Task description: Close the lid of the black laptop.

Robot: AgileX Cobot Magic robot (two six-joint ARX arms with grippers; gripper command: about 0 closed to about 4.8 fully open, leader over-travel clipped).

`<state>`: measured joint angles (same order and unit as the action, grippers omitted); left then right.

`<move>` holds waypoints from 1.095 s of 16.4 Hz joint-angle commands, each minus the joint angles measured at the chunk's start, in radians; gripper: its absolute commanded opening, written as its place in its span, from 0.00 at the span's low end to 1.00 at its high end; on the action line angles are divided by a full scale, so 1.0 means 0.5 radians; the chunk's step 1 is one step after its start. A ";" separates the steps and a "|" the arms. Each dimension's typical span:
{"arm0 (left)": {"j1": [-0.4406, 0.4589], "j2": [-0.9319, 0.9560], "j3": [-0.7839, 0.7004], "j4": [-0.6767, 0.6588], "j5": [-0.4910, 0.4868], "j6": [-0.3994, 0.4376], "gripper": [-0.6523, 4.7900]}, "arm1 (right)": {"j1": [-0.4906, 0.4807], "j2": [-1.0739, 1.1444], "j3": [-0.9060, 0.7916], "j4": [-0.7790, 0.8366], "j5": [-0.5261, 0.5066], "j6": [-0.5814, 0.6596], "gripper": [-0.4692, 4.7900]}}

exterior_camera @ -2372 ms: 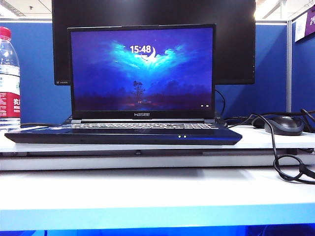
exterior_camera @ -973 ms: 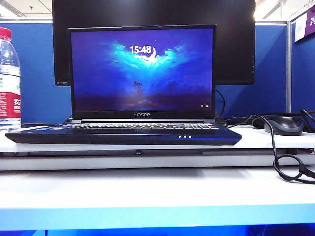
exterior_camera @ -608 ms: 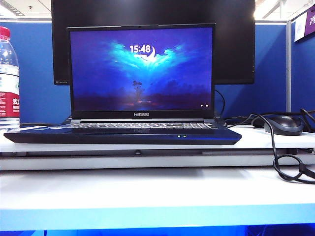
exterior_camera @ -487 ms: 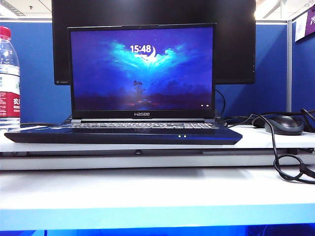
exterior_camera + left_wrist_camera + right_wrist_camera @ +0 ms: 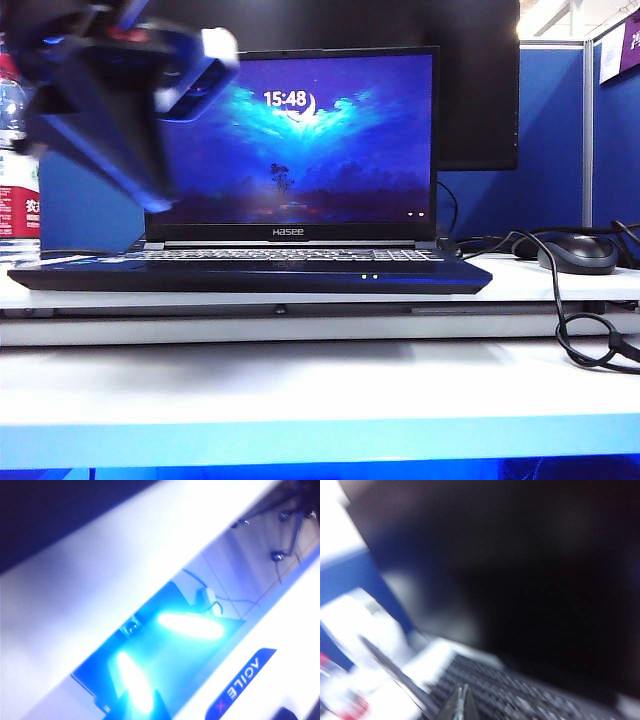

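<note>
- The black laptop (image 5: 250, 272) sits open at the centre of the exterior view, on a white surface (image 5: 320, 390), its base flat and two small green lights glowing on its front edge.
- The lid (image 5: 300, 145) stands upright, its screen lit with blue wallpaper and a clock reading 15:48; the word "Hasee" shows on its lower bezel.
- A blurred, dark arm fills the upper left of the exterior view, in front of the lid's left side; its left claw (image 5: 150, 170) is smeared, and whether it touches the lid cannot be told.
- The left wrist view is overexposed and streaked; the claw there is not clearly shown, and by its reading it stands released, with nothing seen in its grasp.
- In the right wrist view the right claw (image 5: 462, 705) is clenched, its tips together and empty, high above the blurred keyboard (image 5: 520, 690).
- A black monitor (image 5: 475, 90) stands behind the lid.
- A water bottle (image 5: 15, 190) is at the left edge, partly hidden by the arm.
- A dark mouse (image 5: 577, 253) lies at the right, with a black cable (image 5: 565, 320) looping down beside it.
</note>
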<state>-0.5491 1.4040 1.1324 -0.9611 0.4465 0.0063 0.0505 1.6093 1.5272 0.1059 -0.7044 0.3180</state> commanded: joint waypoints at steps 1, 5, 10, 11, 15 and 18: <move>-0.110 -0.004 0.012 0.330 -0.164 -0.066 0.23 | -0.006 0.075 0.015 -0.025 0.017 -0.124 0.07; -0.114 0.024 0.012 0.326 -0.333 -0.088 0.23 | 0.001 0.267 0.016 -0.105 -0.019 -0.166 0.07; -0.114 0.243 0.011 0.253 -0.359 -0.040 0.23 | 0.001 0.381 0.016 -0.059 -0.143 -0.168 0.07; -0.114 0.307 0.011 0.253 -0.358 -0.034 0.23 | 0.002 0.387 0.016 -0.054 -0.180 -0.167 0.07; -0.114 0.391 0.011 0.397 -0.423 -0.037 0.23 | 0.002 0.388 0.016 -0.053 -0.258 -0.167 0.07; -0.111 0.391 0.011 0.477 -0.542 -0.041 0.23 | 0.002 0.388 0.016 -0.063 -0.344 -0.166 0.07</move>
<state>-0.6044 1.6035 1.1347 -0.7372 0.2005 -0.0158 0.0502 1.8076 1.5276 0.0624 -0.8597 0.2401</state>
